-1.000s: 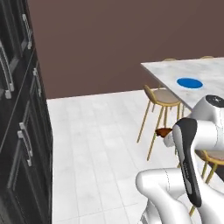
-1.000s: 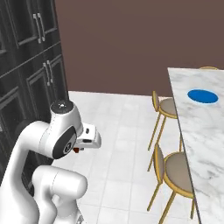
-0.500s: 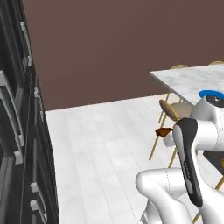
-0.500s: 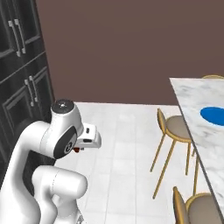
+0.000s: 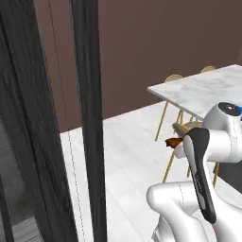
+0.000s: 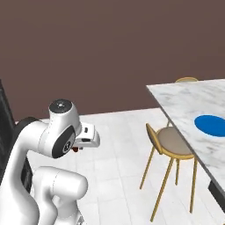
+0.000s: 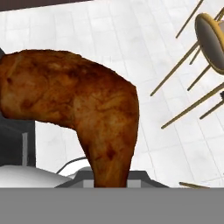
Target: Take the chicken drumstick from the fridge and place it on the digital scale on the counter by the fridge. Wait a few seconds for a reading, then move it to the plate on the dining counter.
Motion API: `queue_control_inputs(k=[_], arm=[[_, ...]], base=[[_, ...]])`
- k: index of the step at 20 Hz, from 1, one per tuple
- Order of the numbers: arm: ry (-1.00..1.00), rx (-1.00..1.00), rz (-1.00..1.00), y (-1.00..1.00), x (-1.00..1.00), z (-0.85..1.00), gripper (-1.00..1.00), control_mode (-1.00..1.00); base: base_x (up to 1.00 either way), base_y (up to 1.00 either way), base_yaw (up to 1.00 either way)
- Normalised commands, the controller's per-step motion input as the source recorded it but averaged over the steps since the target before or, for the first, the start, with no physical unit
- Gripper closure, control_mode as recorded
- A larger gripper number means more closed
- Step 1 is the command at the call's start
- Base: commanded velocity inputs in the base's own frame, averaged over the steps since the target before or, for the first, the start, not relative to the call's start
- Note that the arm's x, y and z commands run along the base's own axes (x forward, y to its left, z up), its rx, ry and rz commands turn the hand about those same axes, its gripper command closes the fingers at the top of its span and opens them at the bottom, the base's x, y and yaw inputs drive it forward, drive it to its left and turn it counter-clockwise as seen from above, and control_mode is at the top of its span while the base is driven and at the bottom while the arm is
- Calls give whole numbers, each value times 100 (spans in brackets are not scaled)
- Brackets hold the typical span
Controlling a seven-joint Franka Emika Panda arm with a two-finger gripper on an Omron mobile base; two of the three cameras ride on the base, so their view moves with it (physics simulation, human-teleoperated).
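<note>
**Drumstick pinched, dining counter in sight**

Left base view: my arm hides most of my pincer (image 5: 176,145); just a brown tip of the chicken drumstick (image 5: 173,142) pokes out, above the white tiled floor (image 5: 123,160). Dark cabinet edges (image 5: 90,118) block the left side. The marble dining counter (image 5: 198,90) is cut off at right.

Right base view: blue plate (image 6: 212,125) on the counter, clipped by the frame edge; a yellow-legged chair (image 6: 169,145) beside it.

Hand view: pincer pressed on the drumstick's thin end; fingertips hidden behind the meat.
</note>
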Motion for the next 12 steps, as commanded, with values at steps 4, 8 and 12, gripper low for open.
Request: queue_control_inputs(k=[4,8,12], arm=[[0,0,0,0,0,0,100,100],[0,0,0,0,0,0,100,100],[0,0,0,0,0,0,100,100]], base=[[100,37,-65],[100,34,-70],[100,30,-68]])
